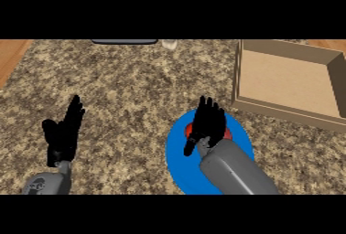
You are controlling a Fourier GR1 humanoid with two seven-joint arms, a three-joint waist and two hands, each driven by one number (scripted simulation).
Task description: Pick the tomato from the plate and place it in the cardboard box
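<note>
Black fingers of the right hand [207,122] stretch straight ahead over the blue plate [177,157], extended rather than curled, and nothing is held between them. Directly beneath the palm lies the tomato [227,134], of which only red slivers show: one at the right of the hand, another peeking out at the left near the thumb. So the tomato sits under the hand, not ahead of it or to one side, and the coming move looks to be a drop and a closing of the fingers around it rather than any further reach. Being round, it offers no long axis to line up with.

From the plate outward, the cardboard box [287,82] stands to the upper right, its near wall just beyond the plate's far rim, open side up. The carry should therefore run forward and to the right, a short way, and the right hand is plainly the nearer of the two for it.

Well apart at the view's left, the left hand [63,132] rests over the speckled granite counter [128,87], fingers straight and up, holding nothing.
</note>
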